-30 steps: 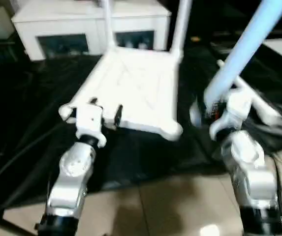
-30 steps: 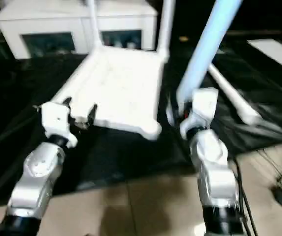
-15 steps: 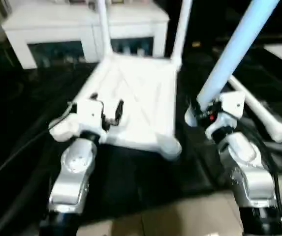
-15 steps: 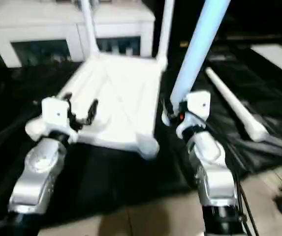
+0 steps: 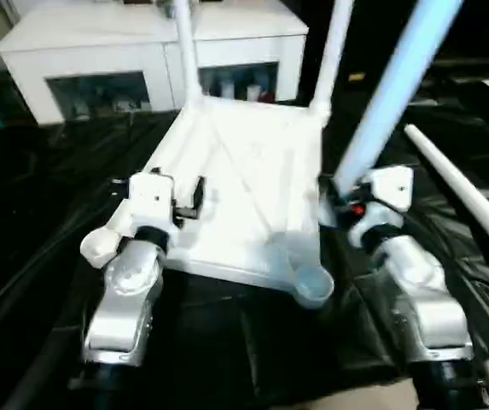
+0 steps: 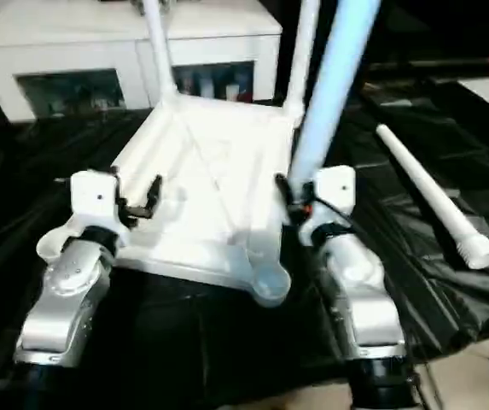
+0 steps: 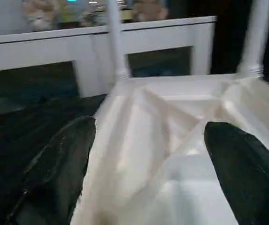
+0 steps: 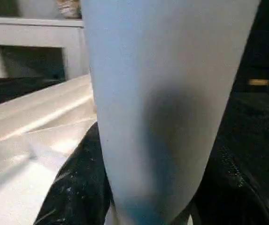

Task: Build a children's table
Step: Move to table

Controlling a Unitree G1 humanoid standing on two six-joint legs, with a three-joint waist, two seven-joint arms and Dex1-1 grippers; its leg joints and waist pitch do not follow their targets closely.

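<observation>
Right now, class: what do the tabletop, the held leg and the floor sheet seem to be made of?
Tabletop: probably moulded plastic, white and smooth; ribs and a round corner socket are formed in one piece.
Leg in the right gripper: likely the same plastic, a plain tapered tube with a dull sheen.
Sheet: looks like thin black plastic film; it wrinkles and glints.

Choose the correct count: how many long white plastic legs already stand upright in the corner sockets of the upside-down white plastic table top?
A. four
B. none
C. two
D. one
C: two legs, one and another, rise from the far corners of the table top; the near corner socket is empty.
</observation>
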